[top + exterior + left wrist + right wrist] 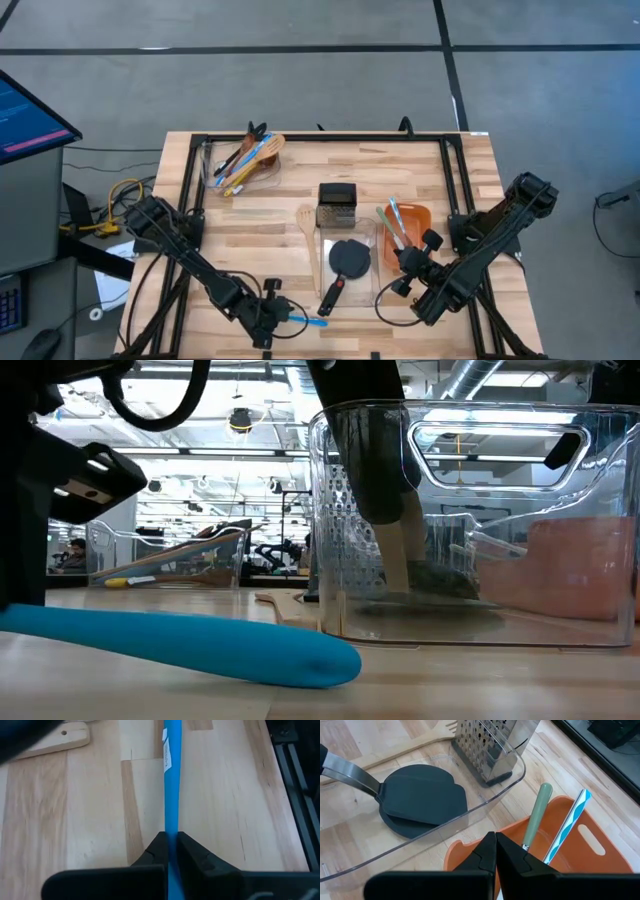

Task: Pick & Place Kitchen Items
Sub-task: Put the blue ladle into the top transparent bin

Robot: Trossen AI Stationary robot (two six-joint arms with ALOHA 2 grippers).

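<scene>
My left gripper (283,317) is near the table's front edge, shut on a slim blue utensil (308,321), which runs from the fingers toward the table's right. In the low view its rounded free end (325,660) is at the table top. A clear bin (378,282) in the middle holds a black turner (350,258). A steel box grater (337,203) stands at the bin's far end. My right gripper (405,268) is shut and holds nothing. It hovers over the near edge of an orange bin (422,216). My left gripper pinches the blue utensil's shaft (171,827) between its two fingers, one on either side. The fingers slant down from the table's left, roughly in line with the shaft. The shaft runs on ahead of the fingertips (159,846), low over the wood. The free end touches the table.
A wooden spoon (304,222) lies on the table left of the grater. A second clear bin (262,172) at the far left holds several utensils. The orange bin (600,845) holds a green-handled utensil (538,810) and a blue-and-white striped one (570,822). Black frame rails line the table's edges.
</scene>
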